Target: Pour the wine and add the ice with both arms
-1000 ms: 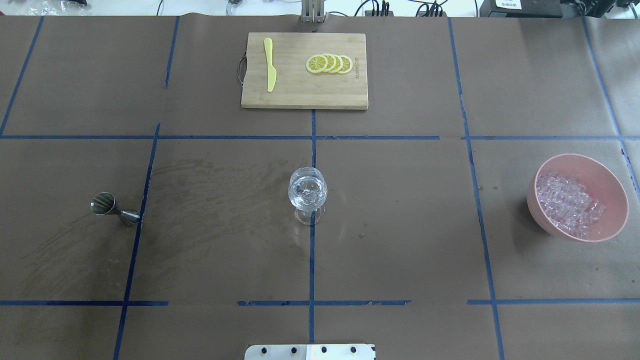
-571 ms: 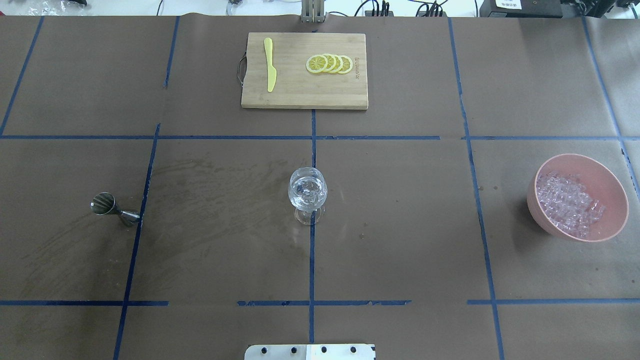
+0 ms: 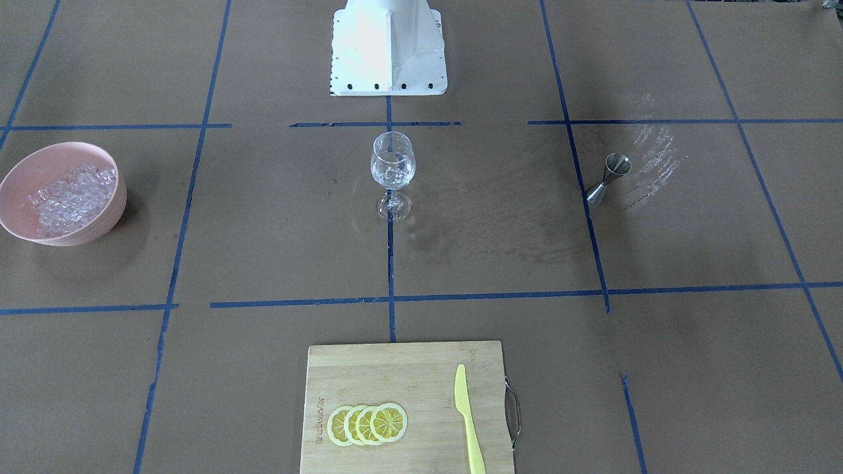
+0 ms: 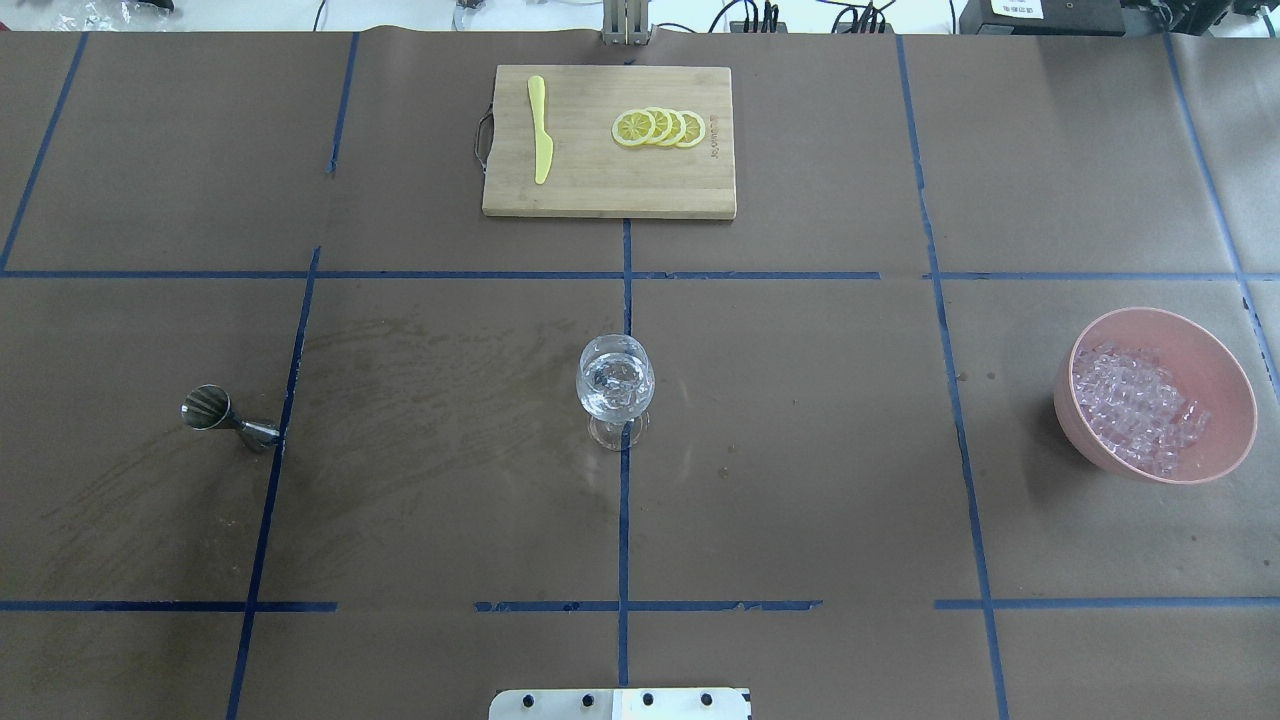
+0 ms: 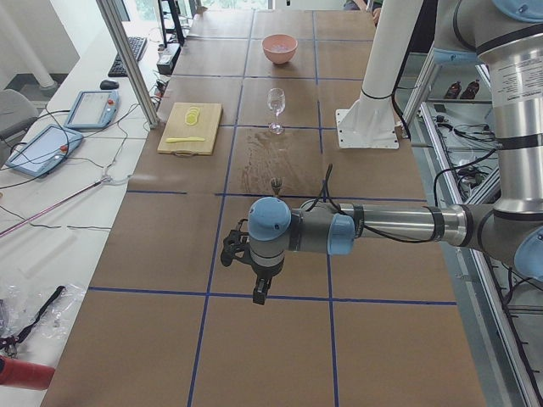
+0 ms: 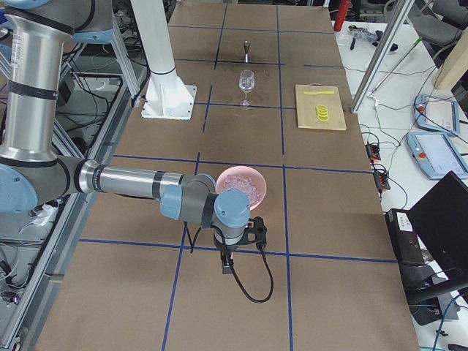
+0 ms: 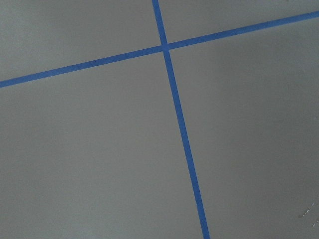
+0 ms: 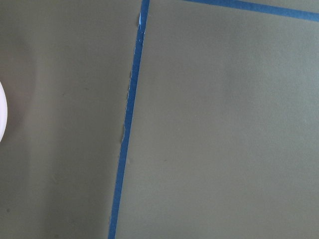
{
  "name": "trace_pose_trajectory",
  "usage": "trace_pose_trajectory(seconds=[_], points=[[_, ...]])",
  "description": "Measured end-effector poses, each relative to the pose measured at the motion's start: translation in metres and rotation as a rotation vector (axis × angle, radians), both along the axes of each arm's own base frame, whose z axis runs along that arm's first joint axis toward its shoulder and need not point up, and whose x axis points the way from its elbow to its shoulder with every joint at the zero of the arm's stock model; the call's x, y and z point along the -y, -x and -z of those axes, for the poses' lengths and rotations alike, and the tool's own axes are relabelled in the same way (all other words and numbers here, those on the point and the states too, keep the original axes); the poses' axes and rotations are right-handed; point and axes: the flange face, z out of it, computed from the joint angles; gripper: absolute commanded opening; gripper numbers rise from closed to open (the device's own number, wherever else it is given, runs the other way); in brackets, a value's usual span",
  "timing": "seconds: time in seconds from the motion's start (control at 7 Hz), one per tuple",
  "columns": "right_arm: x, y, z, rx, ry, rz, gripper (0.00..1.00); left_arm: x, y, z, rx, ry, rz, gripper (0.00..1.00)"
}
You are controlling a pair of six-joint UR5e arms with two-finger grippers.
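Observation:
A clear stemmed wine glass [image 4: 616, 385] stands at the table's middle, also in the front view [image 3: 393, 164], with clear glassy pieces in its bowl. The ice [image 4: 1135, 405] is heaped in a pink bowl [image 4: 1222, 372] at the right. A steel jigger [image 4: 225, 420] stands at the left. My left gripper [image 5: 260, 292] shows only in the exterior left view, over bare table far from the glass; I cannot tell if it is open. My right gripper [image 6: 225, 267] shows only in the exterior right view, just beside the pink bowl [image 6: 241, 178]; I cannot tell its state.
A wooden cutting board [image 4: 608, 190] at the far middle carries a yellow knife [image 4: 540, 130] and several lemon slices [image 4: 660, 128]. The white base block [image 3: 387, 46] stands in front of the glass. Both wrist views show brown paper with blue tape lines, the right one also the pink bowl's rim.

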Motion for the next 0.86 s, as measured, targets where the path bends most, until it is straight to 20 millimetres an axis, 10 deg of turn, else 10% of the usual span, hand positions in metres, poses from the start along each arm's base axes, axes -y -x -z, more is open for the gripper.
trace_pose_trajectory(seconds=[0.86], points=[[0.028,0.019,0.03,-0.011,-0.071,-0.058,1.0,0.0,0.001,0.0,0.0,0.001,0.002,1.0]])
